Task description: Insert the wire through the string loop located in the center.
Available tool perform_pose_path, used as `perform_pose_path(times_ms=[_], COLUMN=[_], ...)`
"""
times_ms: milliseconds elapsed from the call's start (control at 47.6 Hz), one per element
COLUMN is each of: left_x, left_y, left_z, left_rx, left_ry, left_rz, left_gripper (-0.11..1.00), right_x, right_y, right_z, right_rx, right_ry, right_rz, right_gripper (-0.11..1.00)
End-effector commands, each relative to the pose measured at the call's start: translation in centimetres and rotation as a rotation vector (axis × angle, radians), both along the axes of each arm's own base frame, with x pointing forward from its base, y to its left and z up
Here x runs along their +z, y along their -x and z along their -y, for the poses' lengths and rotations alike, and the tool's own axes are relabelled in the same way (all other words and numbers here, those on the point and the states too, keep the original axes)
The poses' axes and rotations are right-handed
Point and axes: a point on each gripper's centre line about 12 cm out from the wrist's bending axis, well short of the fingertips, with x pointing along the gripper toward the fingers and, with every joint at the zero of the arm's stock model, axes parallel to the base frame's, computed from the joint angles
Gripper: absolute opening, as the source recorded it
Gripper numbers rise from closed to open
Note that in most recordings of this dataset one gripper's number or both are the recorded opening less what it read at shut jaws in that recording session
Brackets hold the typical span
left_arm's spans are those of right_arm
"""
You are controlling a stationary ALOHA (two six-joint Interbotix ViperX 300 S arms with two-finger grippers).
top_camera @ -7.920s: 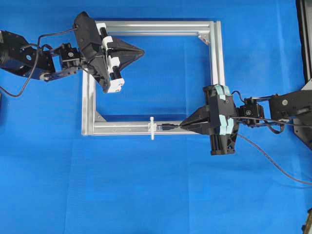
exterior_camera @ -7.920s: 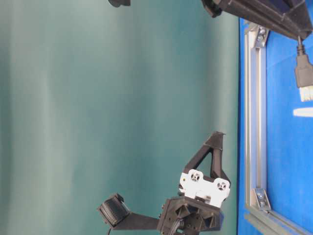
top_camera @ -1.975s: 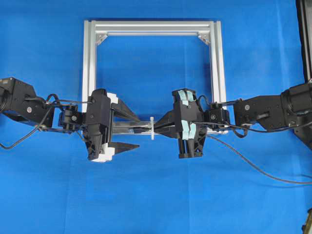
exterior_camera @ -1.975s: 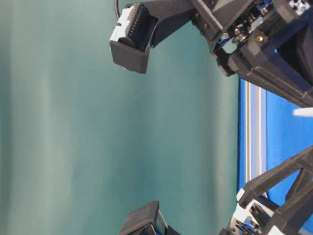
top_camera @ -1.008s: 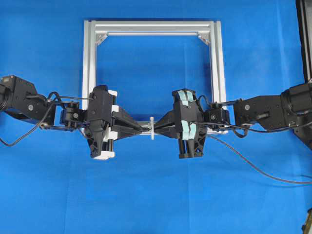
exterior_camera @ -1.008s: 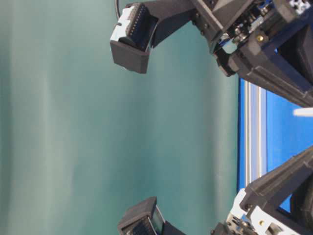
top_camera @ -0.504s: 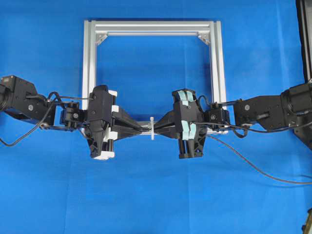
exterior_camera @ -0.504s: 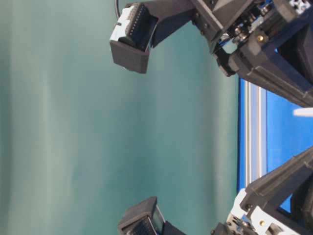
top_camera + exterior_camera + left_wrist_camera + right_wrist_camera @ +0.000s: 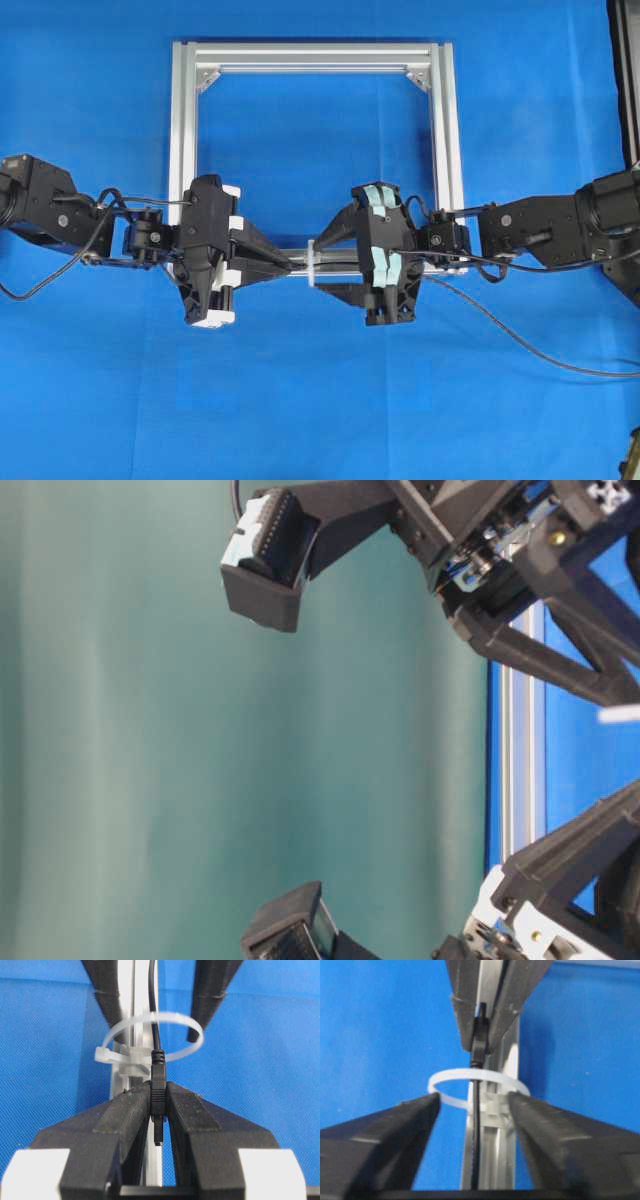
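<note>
The white string loop [image 9: 312, 262] stands on the near rail of the silver frame [image 9: 185, 150]. In the left wrist view the black wire [image 9: 154, 1020] runs through the loop [image 9: 186, 1021], and its plug [image 9: 158, 1085] is pinched in my left gripper [image 9: 159, 1089], which is shut on it. My right gripper [image 9: 474, 1099] is open just on the other side of the loop [image 9: 445, 1077]. Its fingers [image 9: 405, 1125] stand apart on either side of the wire [image 9: 476, 1130] without touching it. From overhead both grippers, left [image 9: 295, 264] and right [image 9: 325, 266], meet at the loop.
The wire's slack [image 9: 520, 335] trails over the blue cloth to the right edge. The frame's far rail [image 9: 310, 55] lies at the back. In the table-level view the far rail [image 9: 515, 750] runs between both arms.
My right gripper has opened and let go of the wire. The left gripper has closed on the plug, and both arms have shifted.
</note>
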Motion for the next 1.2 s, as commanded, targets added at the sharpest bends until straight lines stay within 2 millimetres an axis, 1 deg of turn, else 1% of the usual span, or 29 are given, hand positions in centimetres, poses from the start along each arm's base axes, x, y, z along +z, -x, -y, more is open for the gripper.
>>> perform_pose_path(times_ms=[0, 42, 105, 189, 273, 378, 546, 861, 987, 1176], left_x=[0.9, 0.9, 0.9, 0.9, 1.0, 1.2, 1.8, 1.5, 1.7, 2.3], left_y=[-0.3, -0.3, -0.3, -0.3, -0.1, 1.0, 4.1, 10.2, 12.5, 15.2], left_z=[0.0, 0.0, 0.0, 0.0, 0.1, 0.0, -0.4, -1.1, -1.4, -0.7], left_rx=[0.001, 0.001, 0.001, 0.001, -0.002, -0.004, -0.003, -0.004, -0.002, -0.046], left_ry=[0.004, 0.004, 0.004, 0.004, 0.004, 0.003, 0.003, -0.001, 0.004, 0.02], left_rz=[0.029, 0.029, 0.029, 0.03, 0.03, 0.026, 0.023, -0.017, -0.009, 0.009], left_gripper=[0.09, 0.09, 0.09, 0.09, 0.09, 0.09, 0.09, 0.09, 0.09, 0.09], right_x=[1.2, 1.3, 1.4, 1.4, 1.4, 1.5, 1.8, 1.9, 2.0, 2.0], right_y=[-0.6, -0.6, -0.5, -0.5, -0.4, -0.3, -0.1, 0.0, 0.0, 0.0], right_z=[0.1, 0.1, 0.1, 0.1, 0.1, 0.1, 0.0, 0.1, 0.0, 0.0], right_rx=[-0.004, -0.003, -0.003, -0.003, -0.003, -0.003, 0.0, 0.001, 0.004, 0.004], right_ry=[-0.002, -0.002, -0.002, -0.002, -0.002, -0.004, -0.002, 0.0, 0.001, 0.001], right_rz=[0.04, 0.041, 0.043, 0.043, 0.041, 0.037, 0.026, 0.017, 0.019, 0.012], right_gripper=[0.75, 0.86, 0.95, 0.94, 0.95, 0.95, 0.95, 0.95, 0.95, 0.95])
